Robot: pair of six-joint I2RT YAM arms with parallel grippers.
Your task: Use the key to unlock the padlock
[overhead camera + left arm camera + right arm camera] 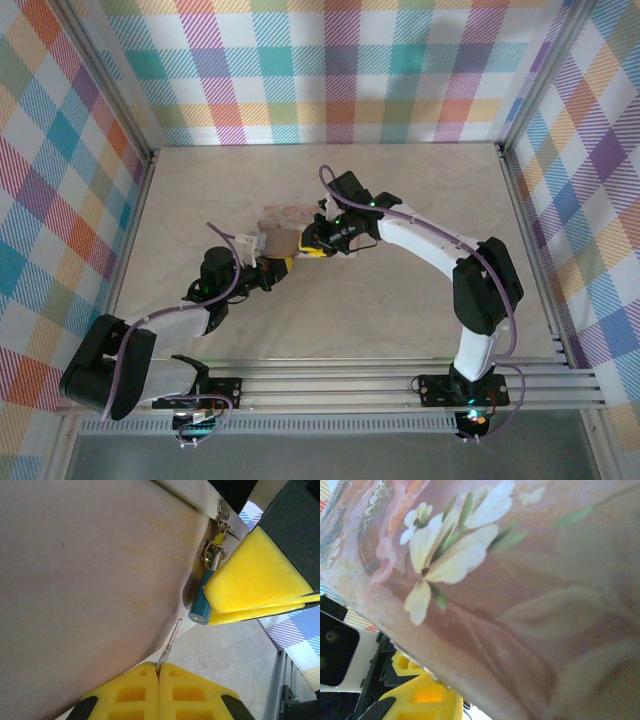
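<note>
The padlock [201, 602] is a small teal-blue cylinder with a brass keyhole face. Its metal shackle [214, 555] hangs through the hasp of the pink flowered tin box [75, 580]. My right gripper [318, 243] is shut on the padlock body, its yellow pads [260, 575] clamping it from the right. My left gripper [159, 669] is shut on the key [171, 642]. The thin metal blade points up toward the keyhole, its tip just short of the lock face and slightly to the left of it. From above, both grippers meet at the box's near side [285, 228].
The tin box's flowered side [520, 605] lies very close to the right wrist camera, with a yellow pad [420, 695] showing below its edge. Marbled tabletop [400, 180] surrounds the box. Checked walls and a metal frame rail [400, 380] bound the workspace.
</note>
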